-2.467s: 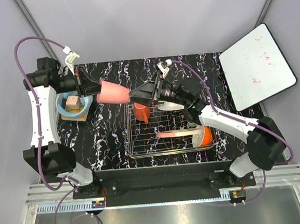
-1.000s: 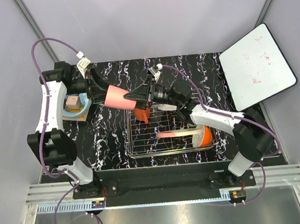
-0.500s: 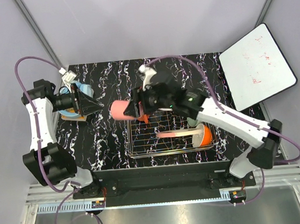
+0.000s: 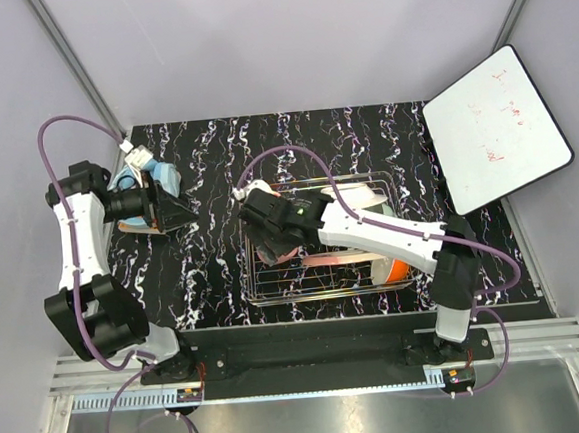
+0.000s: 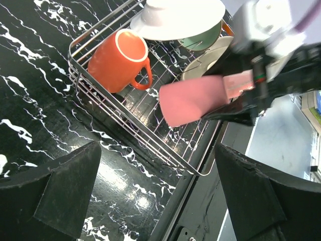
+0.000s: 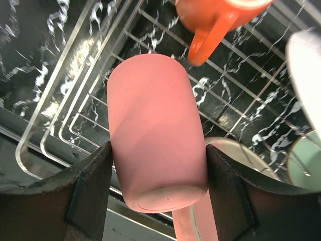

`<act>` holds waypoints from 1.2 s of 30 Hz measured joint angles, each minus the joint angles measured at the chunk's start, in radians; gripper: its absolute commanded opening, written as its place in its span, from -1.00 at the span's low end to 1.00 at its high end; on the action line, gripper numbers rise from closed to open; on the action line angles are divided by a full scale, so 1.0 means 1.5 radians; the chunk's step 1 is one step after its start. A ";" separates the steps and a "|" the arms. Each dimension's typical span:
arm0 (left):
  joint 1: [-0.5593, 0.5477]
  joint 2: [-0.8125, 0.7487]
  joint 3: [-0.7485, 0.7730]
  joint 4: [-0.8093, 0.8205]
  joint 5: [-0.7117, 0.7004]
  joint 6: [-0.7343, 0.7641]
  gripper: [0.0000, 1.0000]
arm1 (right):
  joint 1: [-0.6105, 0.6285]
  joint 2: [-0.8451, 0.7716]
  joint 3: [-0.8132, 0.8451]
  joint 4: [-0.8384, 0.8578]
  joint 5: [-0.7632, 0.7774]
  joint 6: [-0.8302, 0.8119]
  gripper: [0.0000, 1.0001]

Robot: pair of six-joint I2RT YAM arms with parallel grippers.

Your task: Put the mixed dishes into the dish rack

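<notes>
Black marbled bench (image 4: 214,152) spreads across the booth, with the dish rack (image 4: 326,296) sitting toward its near edge. The right gripper (image 6: 158,201) is clamped on the pink cup (image 6: 155,135), which lies on its side over the rack's near-left corner, just near of the orange-red mug (image 5: 118,60). I cannot tell whether the cup touches the wires. The left gripper (image 5: 158,191) hangs spread wide, grasping nothing, over the bench left of the rack, close to the light blue tub (image 4: 161,174).
</notes>
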 measured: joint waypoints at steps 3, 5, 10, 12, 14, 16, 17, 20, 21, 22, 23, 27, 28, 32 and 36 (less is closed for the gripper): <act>0.000 0.000 -0.013 0.000 0.000 0.007 0.98 | 0.000 0.002 0.038 -0.021 0.012 -0.009 -1.00; 0.000 0.000 -0.020 0.000 0.000 0.011 0.98 | 0.000 0.010 0.058 -0.038 0.016 -0.014 -1.00; 0.000 -0.002 -0.024 0.000 -0.002 0.016 0.98 | 0.001 0.072 0.119 -0.093 0.013 -0.028 -1.00; 0.000 -0.007 -0.026 0.001 -0.005 0.022 0.98 | 0.001 0.111 0.147 -0.121 0.008 -0.032 -1.00; 0.000 -0.015 -0.033 0.001 -0.007 0.026 0.98 | 0.001 0.136 0.163 -0.140 0.003 -0.036 -1.00; 0.000 -0.025 -0.040 0.000 -0.011 0.029 0.98 | 0.001 0.148 0.171 -0.159 -0.002 -0.039 -1.00; 0.000 -0.029 -0.043 0.000 -0.013 0.030 0.98 | 0.001 0.153 0.178 -0.172 -0.003 -0.041 -1.00; 0.000 -0.034 -0.046 0.000 -0.017 0.031 0.98 | 0.001 0.160 0.206 -0.201 -0.012 -0.047 -1.00; 0.000 -0.035 -0.047 0.000 -0.017 0.031 0.98 | 0.001 0.161 0.214 -0.206 -0.017 -0.049 -1.00; 0.000 -0.037 -0.047 0.000 -0.018 0.031 0.98 | 0.001 0.164 0.225 -0.214 -0.021 -0.052 -1.00; 0.000 -0.038 -0.048 0.001 -0.019 0.033 0.98 | 0.001 0.167 0.233 -0.219 -0.024 -0.054 -1.00; 0.000 -0.052 -0.069 0.002 -0.025 0.034 0.98 | 0.001 0.184 0.248 -0.235 -0.054 -0.068 -1.00; 0.000 -0.057 -0.078 0.002 -0.027 0.030 0.98 | 0.001 0.189 0.248 -0.238 -0.057 -0.071 -1.00; 0.000 -0.080 -0.108 0.008 -0.037 0.021 0.98 | 0.001 0.209 0.248 -0.251 -0.083 -0.084 -1.00; 0.000 -0.086 -0.116 0.020 -0.040 0.014 0.98 | 0.001 0.214 0.248 -0.256 -0.090 -0.092 -1.00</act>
